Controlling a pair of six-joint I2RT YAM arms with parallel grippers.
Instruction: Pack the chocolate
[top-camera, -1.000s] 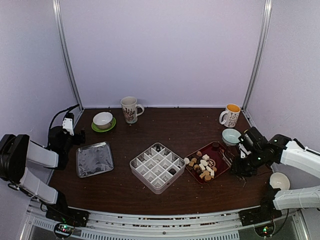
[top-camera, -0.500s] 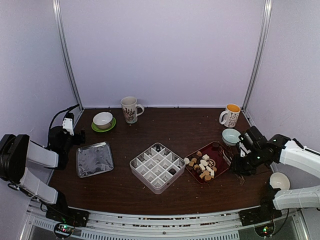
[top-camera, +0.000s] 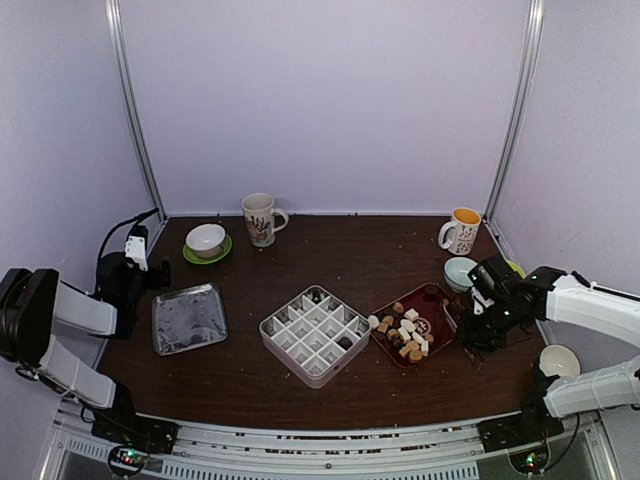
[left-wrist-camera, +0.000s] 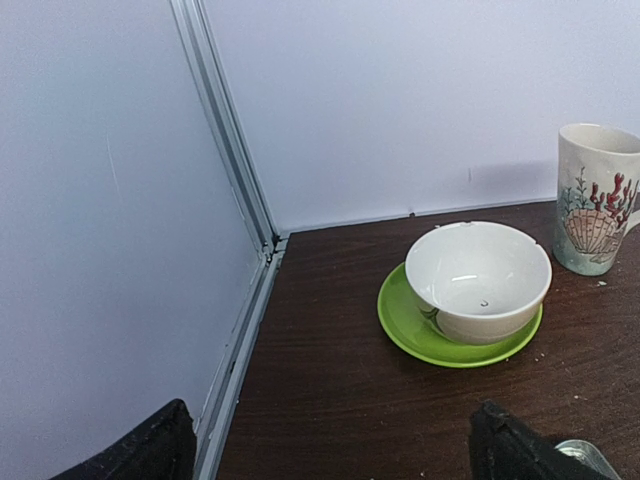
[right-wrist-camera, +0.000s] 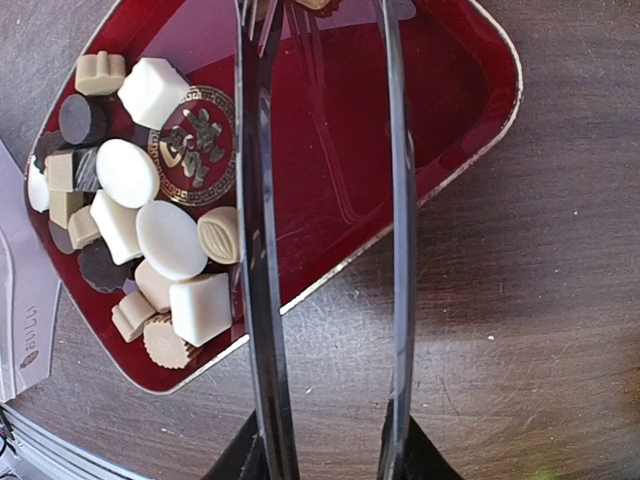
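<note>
The chocolate (top-camera: 405, 333) (right-wrist-camera: 150, 230), small white, tan and dark pieces, lies heaped at the left end of a red tray (top-camera: 441, 302) (right-wrist-camera: 330, 150). Left of the tray stands a white gridded box (top-camera: 316, 334) with two dark pieces in its cells. My right gripper (top-camera: 478, 326) (right-wrist-camera: 325, 452) is shut on long metal tongs (right-wrist-camera: 262, 250). Their two arms stand apart and reach over the tray's bare right half, touching no piece. My left gripper (top-camera: 135, 250) (left-wrist-camera: 335, 450) hangs open at the far left, holding nothing.
A silver tray (top-camera: 189, 318) lies left of the box. At the back stand a white bowl on a green saucer (top-camera: 206, 240) (left-wrist-camera: 478, 280), a shell mug (top-camera: 260, 219) (left-wrist-camera: 595, 198) and an orange-lined mug (top-camera: 461, 231). A pale blue bowl (top-camera: 462, 272) sits behind my right gripper, a white bowl (top-camera: 559, 361) near it.
My right arm has shifted a little to the left, bringing the tongs further over the red tray. The left arm has not moved.
</note>
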